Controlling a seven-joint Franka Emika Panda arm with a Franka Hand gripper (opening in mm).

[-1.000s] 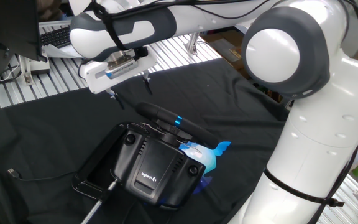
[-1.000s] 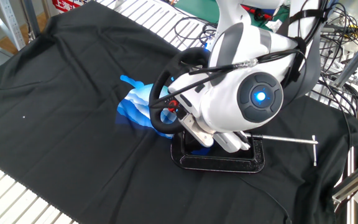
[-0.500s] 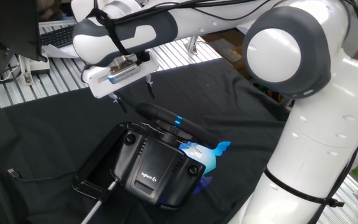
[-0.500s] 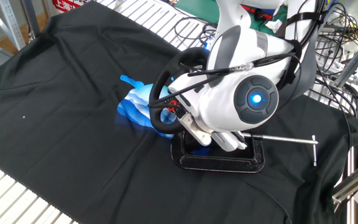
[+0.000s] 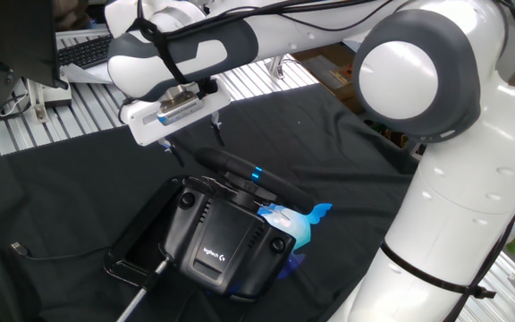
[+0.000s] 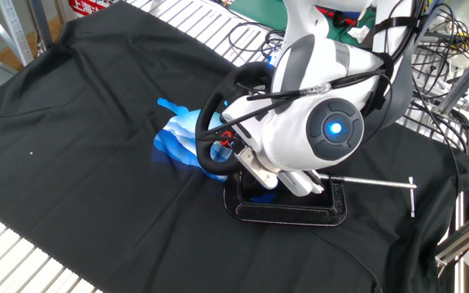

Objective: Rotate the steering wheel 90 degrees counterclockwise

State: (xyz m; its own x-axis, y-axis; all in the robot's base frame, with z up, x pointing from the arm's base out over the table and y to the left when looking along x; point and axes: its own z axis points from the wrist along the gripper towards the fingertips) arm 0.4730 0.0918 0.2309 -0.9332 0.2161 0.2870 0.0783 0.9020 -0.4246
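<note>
Two thin fingers point(image 5: 215, 134) hang spread apart under the gripper point(image 5: 195, 143), upper left of centre in one fixed view, pinching nothing. Over the last second the gripper has slid right and slightly down, so its tips now sit just above the far end of the wheel point(image 5: 244, 172), which crosses mid-frame nearly edge-on with its blue stripe facing up. No contact shows yet. That shift reads as the approach closing in; the turn itself has probably not begun. Below the wheel lies the base point(image 5: 224, 243), with a clamp point(image 5: 137, 253) at lower left, all on black cloth point(image 5: 52, 188). From the other fixed view the arm hides the fingers, leaving only the wheel's left arc point(image 6: 208, 122) visible.
</note>
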